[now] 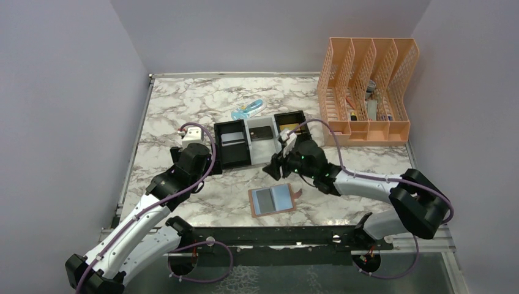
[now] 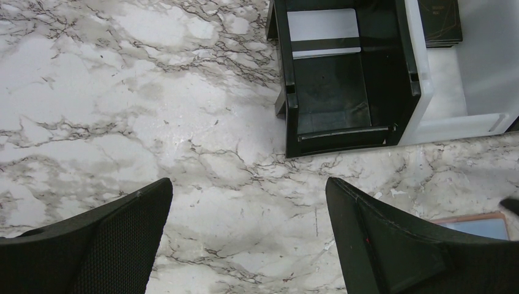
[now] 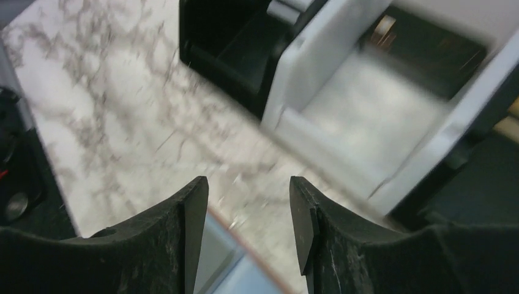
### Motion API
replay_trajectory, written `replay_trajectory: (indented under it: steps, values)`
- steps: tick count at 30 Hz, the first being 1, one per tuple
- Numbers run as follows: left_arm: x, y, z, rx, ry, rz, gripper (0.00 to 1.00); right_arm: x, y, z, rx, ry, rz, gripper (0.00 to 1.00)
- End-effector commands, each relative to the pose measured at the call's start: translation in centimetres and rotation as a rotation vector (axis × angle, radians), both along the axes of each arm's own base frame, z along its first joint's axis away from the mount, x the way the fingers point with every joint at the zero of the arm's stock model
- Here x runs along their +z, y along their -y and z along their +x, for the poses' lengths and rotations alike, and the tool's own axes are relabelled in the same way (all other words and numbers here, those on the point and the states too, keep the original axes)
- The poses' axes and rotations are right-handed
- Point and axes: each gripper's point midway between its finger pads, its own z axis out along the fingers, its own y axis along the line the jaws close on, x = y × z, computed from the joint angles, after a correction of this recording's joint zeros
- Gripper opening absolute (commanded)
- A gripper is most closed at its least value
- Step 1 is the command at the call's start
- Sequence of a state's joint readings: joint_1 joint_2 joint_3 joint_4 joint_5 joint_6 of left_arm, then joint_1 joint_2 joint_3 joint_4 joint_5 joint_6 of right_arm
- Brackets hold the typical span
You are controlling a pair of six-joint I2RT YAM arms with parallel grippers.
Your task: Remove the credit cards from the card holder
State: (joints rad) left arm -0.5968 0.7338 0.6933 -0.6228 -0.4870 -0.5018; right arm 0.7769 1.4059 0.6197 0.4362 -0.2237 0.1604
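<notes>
Nearly done, we reckon: silver card (image 2: 323,33), dark card (image 2: 442,21) in the tray (image 2: 418,79), holder (image 1: 273,200) open by the desk's (image 1: 183,104) near edge; left pincer (image 2: 248,184), right pincer (image 3: 248,184) spread, empty.

Glossy marble-look table (image 1: 183,104); smooth plastic tray (image 2: 422,98); leather card holder (image 1: 273,200).

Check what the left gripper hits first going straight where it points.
Probably bare marble table ahead of the left gripper; the black tray compartment sits further on, to the right, likely off that line.
</notes>
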Motion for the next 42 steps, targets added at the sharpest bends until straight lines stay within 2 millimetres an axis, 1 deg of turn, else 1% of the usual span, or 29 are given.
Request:
replay_trajectory:
  steps: [1,2,4,6,10,14,17,21,23,25,28,31,33,36,42]
  values:
    - [0.7,-0.3,0.1,0.009,0.012,0.006,0.99,-4.2,0.4,-5.7,-0.108,-0.253,-0.038,0.52]
    - [0.6,-0.4,0.1,0.012,0.009,0.01,0.99,-4.7,0.6,-6.5,-0.12,-0.257,-0.061,0.52]
    - [0.5,-0.4,0.1,0.013,0.007,0.011,0.99,-5.6,0.9,-7.6,-0.154,-0.279,-0.098,0.51]
    - [0.6,-0.4,0.1,0.013,0.01,0.01,0.99,-6.2,1.2,-8.4,-0.186,-0.297,-0.128,0.49]
    - [0.7,-0.5,0.1,0.017,0.014,0.008,0.99,-6.9,0.9,-9.5,-0.222,-0.301,-0.161,0.46]
    - [0.7,-0.4,0.1,0.014,0.013,0.007,0.99,-7.7,0.6,-9.8,-0.253,-0.32,-0.199,0.45]
    - [0.6,-0.3,0.1,0.01,0.01,0.007,0.99,-8.0,0.1,-9.7,-0.263,-0.317,-0.232,0.44]
    - [0.7,-0.4,0.1,0.012,0.013,0.004,0.99,-8.8,-0.2,-9.7,-0.275,-0.313,-0.281,0.43]
    - [0.7,-0.4,0.0,0.014,0.015,0.001,0.99,-9.1,-0.1,-9.4,-0.295,-0.307,-0.304,0.43]
    - [0.7,-0.4,0.1,0.015,0.015,0.0,0.99,-9.4,-0.6,-10.3,-0.27,-0.289,-0.337,0.43]
    - [0.6,-0.4,0.1,0.013,0.01,0.003,0.99,-10.2,-0.7,-10.8,-0.264,-0.265,-0.403,0.43]
    - [0.6,-0.4,0.1,0.012,0.009,0.004,0.99,-11.2,-0.4,-10.9,-0.287,-0.241,-0.48,0.43]
    - [0.5,-0.3,0.1,0.012,0.008,0.004,0.99,-12.0,0.0,-11.0,-0.311,-0.243,-0.524,0.41]
    - [0.5,-0.3,0.1,0.011,0.008,0.003,0.99,-12.6,0.4,-11.0,-0.342,-0.255,-0.544,0.39]
    - [0.5,-0.3,0.0,0.011,0.009,0.0,0.99,-13.5,0.6,-11.1,-0.347,-0.267,-0.555,0.28]
